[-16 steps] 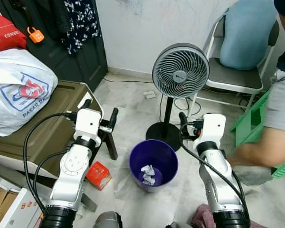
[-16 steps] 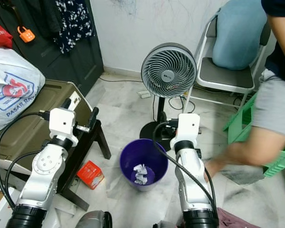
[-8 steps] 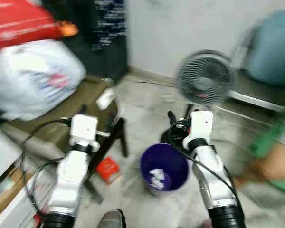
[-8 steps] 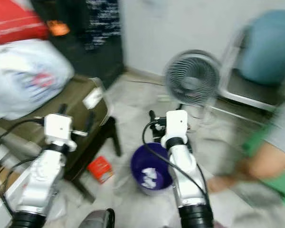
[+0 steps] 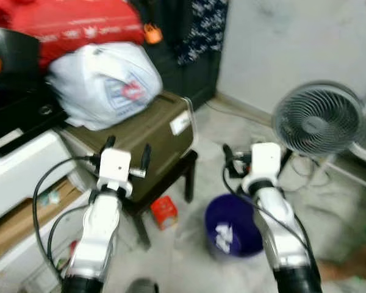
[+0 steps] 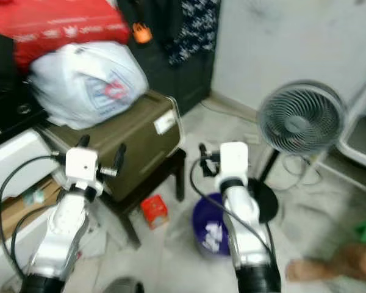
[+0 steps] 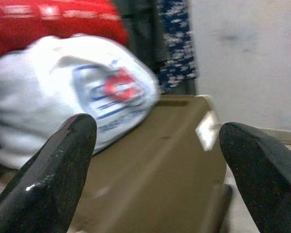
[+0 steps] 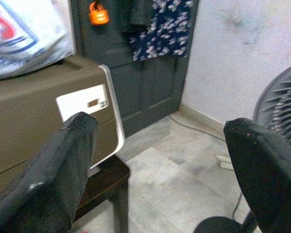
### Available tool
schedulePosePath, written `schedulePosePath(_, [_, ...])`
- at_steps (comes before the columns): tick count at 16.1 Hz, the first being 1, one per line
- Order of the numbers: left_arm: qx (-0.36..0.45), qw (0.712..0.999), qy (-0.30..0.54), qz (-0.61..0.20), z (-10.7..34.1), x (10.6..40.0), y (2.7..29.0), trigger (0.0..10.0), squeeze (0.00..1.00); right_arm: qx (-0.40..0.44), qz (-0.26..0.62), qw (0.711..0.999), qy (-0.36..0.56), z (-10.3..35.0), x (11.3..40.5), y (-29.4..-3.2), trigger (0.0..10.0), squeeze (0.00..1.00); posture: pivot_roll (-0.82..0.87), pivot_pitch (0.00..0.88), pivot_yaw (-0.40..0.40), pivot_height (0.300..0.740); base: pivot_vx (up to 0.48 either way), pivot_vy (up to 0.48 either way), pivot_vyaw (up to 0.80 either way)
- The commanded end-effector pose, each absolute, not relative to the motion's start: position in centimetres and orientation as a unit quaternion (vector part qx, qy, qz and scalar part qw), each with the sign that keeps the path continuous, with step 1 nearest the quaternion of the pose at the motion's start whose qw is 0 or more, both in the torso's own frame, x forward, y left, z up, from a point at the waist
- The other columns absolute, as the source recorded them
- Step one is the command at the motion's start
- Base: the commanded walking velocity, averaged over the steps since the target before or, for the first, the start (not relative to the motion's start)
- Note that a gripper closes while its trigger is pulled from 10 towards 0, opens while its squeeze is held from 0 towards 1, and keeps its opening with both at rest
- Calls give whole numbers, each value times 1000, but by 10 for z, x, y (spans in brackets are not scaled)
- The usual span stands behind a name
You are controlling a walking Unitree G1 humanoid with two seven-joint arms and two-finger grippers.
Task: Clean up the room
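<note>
The whole view has swung since a second ago, so the fan [image 5: 318, 118] now sits at the right edge and the chair is cut off, while blur softens the crumpled paper in the purple bin [image 5: 234, 226] at lower centre. The left gripper [image 5: 127, 148] and right gripper [image 5: 227, 154] hang with fingers wide apart, holding nothing. At upper left a white bag [image 5: 107, 82] rests on a brown case [image 5: 147, 126], a red box [image 5: 164, 212] lying on the floor beside the bin

Silver arms, white wrist blocks, black cables, black-fingered left end effector [image 5: 127, 152].
</note>
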State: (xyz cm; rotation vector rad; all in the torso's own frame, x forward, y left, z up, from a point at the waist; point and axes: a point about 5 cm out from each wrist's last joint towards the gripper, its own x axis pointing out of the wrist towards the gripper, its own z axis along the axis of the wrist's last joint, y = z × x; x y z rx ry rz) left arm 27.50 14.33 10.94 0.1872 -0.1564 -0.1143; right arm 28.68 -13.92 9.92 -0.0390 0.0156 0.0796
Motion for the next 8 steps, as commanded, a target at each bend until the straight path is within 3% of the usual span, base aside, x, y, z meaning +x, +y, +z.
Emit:
schedulePosePath(1, [101,992,-68,-37,107,277,150,10000,0,-15,45,999,-1,104,286,-134,10000,0,-6,0,16,740,0,0,800])
schedulePosePath(8, [113,991,-64,-23,103,275,145,10000,0,-16,56,998,-1,108,293,-131,10000,0,3,0,-1,740,0,0,800])
